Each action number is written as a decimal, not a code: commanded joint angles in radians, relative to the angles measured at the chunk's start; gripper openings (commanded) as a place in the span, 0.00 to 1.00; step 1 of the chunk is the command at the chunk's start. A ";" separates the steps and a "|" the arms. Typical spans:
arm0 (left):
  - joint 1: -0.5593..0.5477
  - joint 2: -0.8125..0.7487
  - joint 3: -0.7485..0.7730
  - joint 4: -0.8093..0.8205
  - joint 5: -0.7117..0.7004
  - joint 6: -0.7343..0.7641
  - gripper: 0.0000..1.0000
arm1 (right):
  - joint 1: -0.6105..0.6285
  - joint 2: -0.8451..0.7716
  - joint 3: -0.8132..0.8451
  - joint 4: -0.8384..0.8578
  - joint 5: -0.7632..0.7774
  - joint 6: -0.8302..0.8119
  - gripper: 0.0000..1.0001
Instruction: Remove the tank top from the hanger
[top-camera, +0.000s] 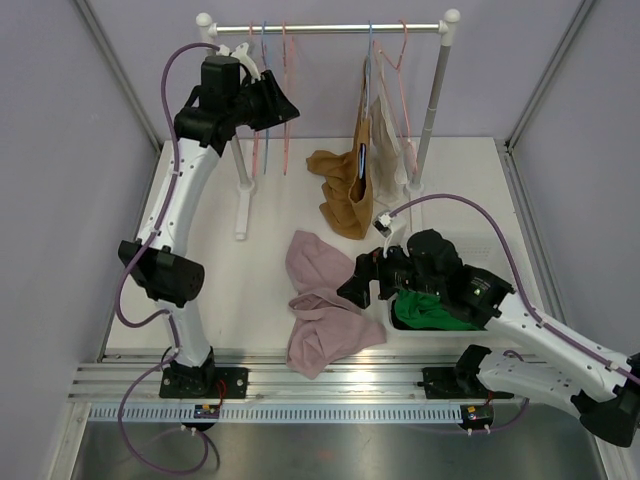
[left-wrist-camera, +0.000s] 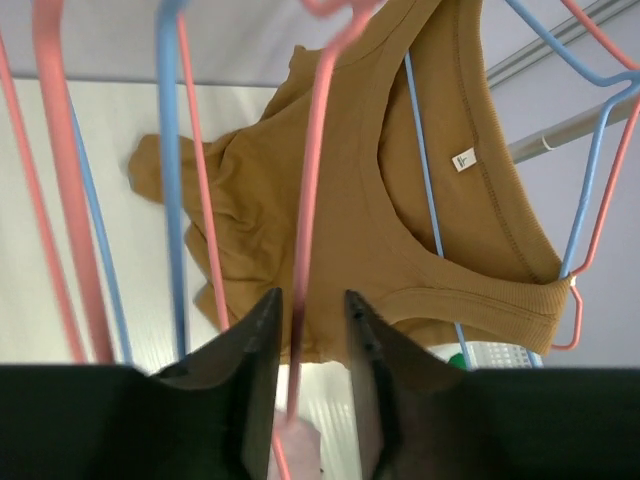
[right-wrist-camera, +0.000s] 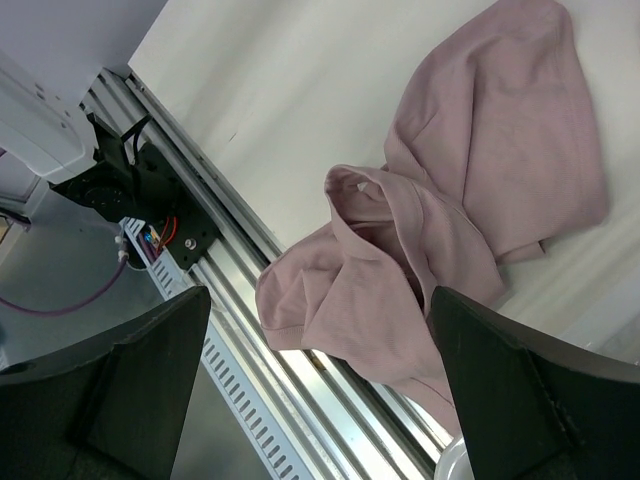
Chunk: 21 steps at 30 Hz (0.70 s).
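Note:
A mustard tank top (top-camera: 350, 185) hangs from a blue hanger (top-camera: 368, 60) on the rail (top-camera: 330, 28), its lower part bunched on the table. In the left wrist view the tank top (left-wrist-camera: 420, 220) fills the middle, with the blue hanger (left-wrist-camera: 425, 180) inside its neckline. My left gripper (top-camera: 285, 108) is up by the rail's left end. Its jaws (left-wrist-camera: 310, 300) stand a little apart on either side of an empty pink hanger's bar (left-wrist-camera: 312, 200), with a gap showing. My right gripper (top-camera: 358, 285) is wide open and empty over a pink garment (right-wrist-camera: 450, 230).
Several empty pink and blue hangers (top-camera: 270, 90) hang at the rail's left. A pale garment (top-camera: 392, 140) hangs beside the tank top. Pink garments (top-camera: 320, 310) lie on the table's front middle. A green cloth (top-camera: 425, 310) sits under the right arm. Rack posts (top-camera: 240, 190) stand on the table.

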<state>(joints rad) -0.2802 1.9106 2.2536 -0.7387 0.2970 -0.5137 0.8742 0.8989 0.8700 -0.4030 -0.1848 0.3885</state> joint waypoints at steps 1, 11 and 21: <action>0.001 -0.116 0.003 0.036 0.017 0.014 0.51 | 0.006 0.026 0.007 0.056 -0.004 -0.007 0.99; -0.001 -0.407 -0.173 0.140 0.139 -0.005 0.99 | 0.006 0.233 0.060 0.090 0.054 -0.017 1.00; -0.001 -0.991 -0.661 0.141 0.005 0.073 0.99 | 0.089 0.535 0.194 0.006 0.304 0.059 1.00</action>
<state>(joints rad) -0.2802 1.0218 1.6833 -0.5972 0.3645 -0.4816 0.9127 1.3663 0.9668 -0.3653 -0.0177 0.4339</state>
